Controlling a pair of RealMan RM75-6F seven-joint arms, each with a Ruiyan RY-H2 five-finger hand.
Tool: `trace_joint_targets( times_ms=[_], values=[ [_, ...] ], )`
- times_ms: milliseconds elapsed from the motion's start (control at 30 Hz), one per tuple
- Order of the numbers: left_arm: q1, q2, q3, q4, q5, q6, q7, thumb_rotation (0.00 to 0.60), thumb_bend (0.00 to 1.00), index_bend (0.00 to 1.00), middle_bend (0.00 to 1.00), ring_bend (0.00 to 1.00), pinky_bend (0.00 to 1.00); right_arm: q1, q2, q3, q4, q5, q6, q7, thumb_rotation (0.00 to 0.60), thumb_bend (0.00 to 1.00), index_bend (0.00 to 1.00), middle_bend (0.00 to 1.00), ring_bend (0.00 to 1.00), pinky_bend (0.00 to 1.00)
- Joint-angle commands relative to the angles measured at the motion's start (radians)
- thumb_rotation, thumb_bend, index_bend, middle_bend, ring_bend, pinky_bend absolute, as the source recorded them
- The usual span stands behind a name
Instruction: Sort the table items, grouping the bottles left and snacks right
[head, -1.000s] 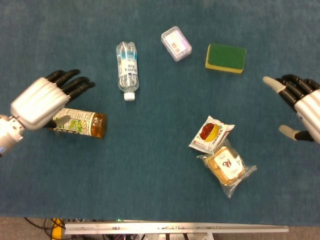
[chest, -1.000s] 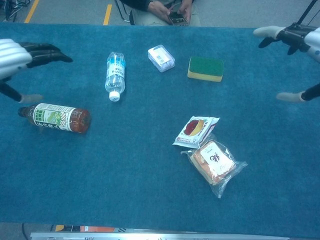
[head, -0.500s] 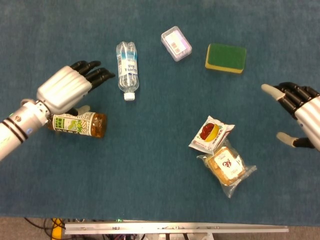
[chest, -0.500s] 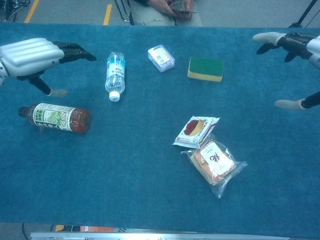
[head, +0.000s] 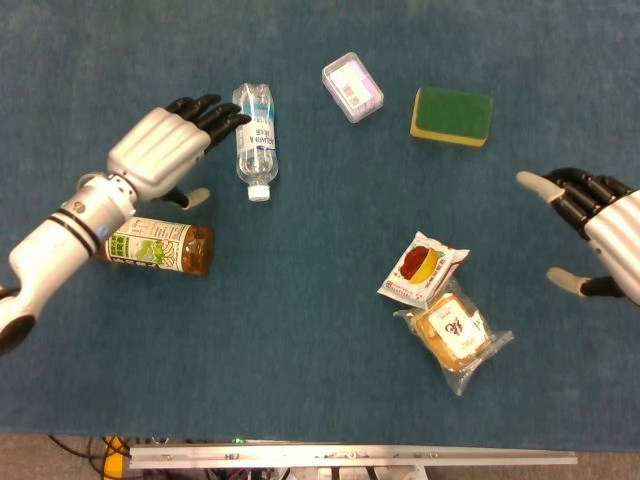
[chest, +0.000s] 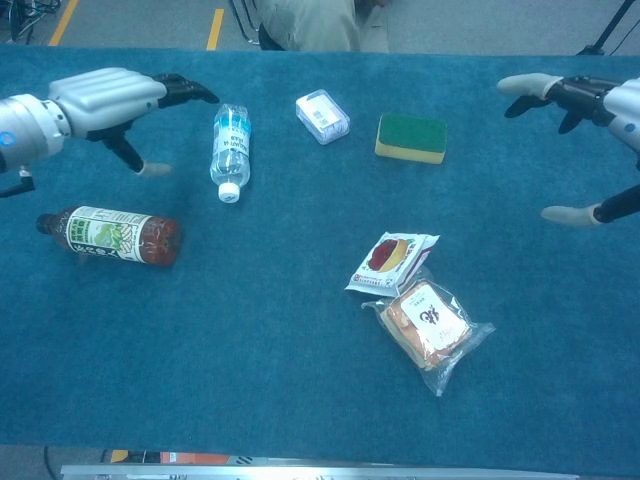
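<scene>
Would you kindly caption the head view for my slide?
Open left hand beside the water bottle; tea bottle lies below.

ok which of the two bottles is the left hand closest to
The clear water bottle, blue label; the left hand's fingertips nearly reach it. The tea bottle lies below, beside the forearm.

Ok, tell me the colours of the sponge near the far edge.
The sponge has a dark green top over a yellow base, clearest in the head view.

left robot hand (head: 165, 147) spread and empty, right robot hand (head: 590, 215) likewise
</scene>
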Motion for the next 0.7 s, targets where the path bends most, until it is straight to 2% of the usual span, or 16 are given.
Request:
trace_joint_targets(
  times_ms=[33,100,167,433,533,700],
  values=[
    [-0.024,-0.039,-0.026,0.013,-0.072,-0.038,0.05,0.485,0.23,0.05,0.06,0.02,0.14,0.0,-0.004,0.002,0.003,-0.005,-0.005,0.005,0.6,0.13,0.03,0.25,0.19,0.34],
    [-0.034,-0.054,-0.035,0.022,-0.107,-0.054,0.066,0.383,0.22,0.04,0.06,0.02,0.14,0.0,-0.006,0.004,0.004,-0.008,-0.008,0.009,0.6,0.13,0.03,0.25,0.19,0.34],
    [-0.049,-0.071,-0.047,0.032,-0.149,-0.076,0.085,0.318,0.21,0.04,0.05,0.02,0.14,0.001,-0.01,0.006,0.006,-0.01,-0.013,0.017,0.6,0.13,0.03,0.25,0.19,0.34],
    [-0.11,-0.126,-0.077,0.082,-0.311,-0.156,0.154,0.107,0.18,0.03,0.05,0.01,0.14,0.003,-0.025,0.01,0.022,-0.016,-0.029,0.043,0.6,0.13,0.03,0.25,0.19,0.34],
    [-0.122,-0.146,-0.077,0.098,-0.344,-0.156,0.178,0.073,0.17,0.03,0.04,0.01,0.14,0.004,-0.031,0.009,0.03,-0.015,-0.038,0.051,0.6,0.13,0.03,0.25,0.19,0.34],
    [-0.146,-0.186,-0.083,0.13,-0.415,-0.159,0.214,0.073,0.17,0.03,0.04,0.01,0.14,0.004,-0.039,0.009,0.041,-0.018,-0.044,0.064,0.6,0.13,0.03,0.25,0.19,0.34]
  ],
)
